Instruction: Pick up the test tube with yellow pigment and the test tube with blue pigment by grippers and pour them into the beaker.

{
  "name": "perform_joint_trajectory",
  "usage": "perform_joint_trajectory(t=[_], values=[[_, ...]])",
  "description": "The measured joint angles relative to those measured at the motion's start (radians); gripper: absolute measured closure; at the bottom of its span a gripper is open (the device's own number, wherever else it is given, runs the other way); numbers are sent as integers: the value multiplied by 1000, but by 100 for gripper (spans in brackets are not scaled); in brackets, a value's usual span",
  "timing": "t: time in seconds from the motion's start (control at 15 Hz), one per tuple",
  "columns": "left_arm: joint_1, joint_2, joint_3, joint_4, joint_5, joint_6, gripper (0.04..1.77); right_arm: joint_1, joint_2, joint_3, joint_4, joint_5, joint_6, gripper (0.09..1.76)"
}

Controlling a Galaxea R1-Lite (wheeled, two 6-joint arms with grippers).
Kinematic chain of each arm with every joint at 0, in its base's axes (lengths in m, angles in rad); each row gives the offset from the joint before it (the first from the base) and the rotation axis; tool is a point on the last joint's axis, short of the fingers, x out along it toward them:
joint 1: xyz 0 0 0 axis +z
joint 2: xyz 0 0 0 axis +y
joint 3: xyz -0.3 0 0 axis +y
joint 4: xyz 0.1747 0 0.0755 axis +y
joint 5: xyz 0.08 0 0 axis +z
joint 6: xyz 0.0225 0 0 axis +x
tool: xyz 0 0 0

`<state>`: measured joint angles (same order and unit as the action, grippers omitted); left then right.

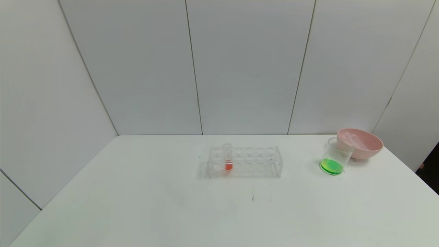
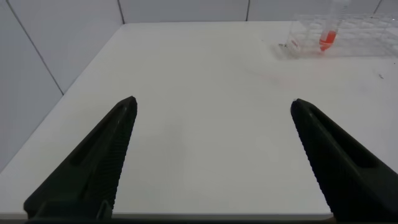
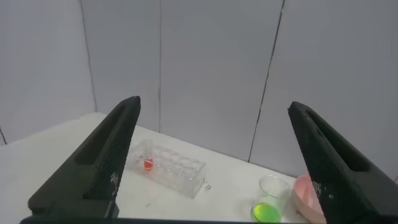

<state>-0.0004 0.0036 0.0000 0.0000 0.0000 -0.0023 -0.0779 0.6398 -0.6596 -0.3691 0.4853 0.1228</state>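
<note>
The beaker (image 1: 337, 151) stands at the right of the table, against the pink bowl, and holds green liquid (image 1: 331, 166); it also shows in the right wrist view (image 3: 272, 198). No tube with yellow or blue liquid is in view. Clear empty tubes (image 1: 353, 139) lie in the bowl. Neither gripper shows in the head view. My left gripper (image 2: 212, 101) is open and empty over bare table, near the left side. My right gripper (image 3: 213, 102) is open and empty, held above the table and well back from the beaker.
A clear tube rack (image 1: 245, 162) stands mid-table and holds one tube with red-orange liquid (image 1: 228, 161) at its left end; both show in the left wrist view (image 2: 348, 37) and right wrist view (image 3: 168, 167). The pink bowl (image 1: 363, 152) sits at the far right. Walls stand behind.
</note>
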Motion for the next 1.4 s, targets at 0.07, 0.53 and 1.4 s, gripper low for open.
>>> perform_joint_trajectory(t=[0.07, 0.53, 1.4], values=[[0, 0, 0, 0, 0, 0, 5, -1, -70, 25, 1, 0, 1, 15], [0, 0, 0, 0, 0, 0, 5, 9, -350, 119, 103, -150, -65, 15], [0, 0, 0, 0, 0, 0, 5, 78, -627, 349, 283, -401, -153, 14]])
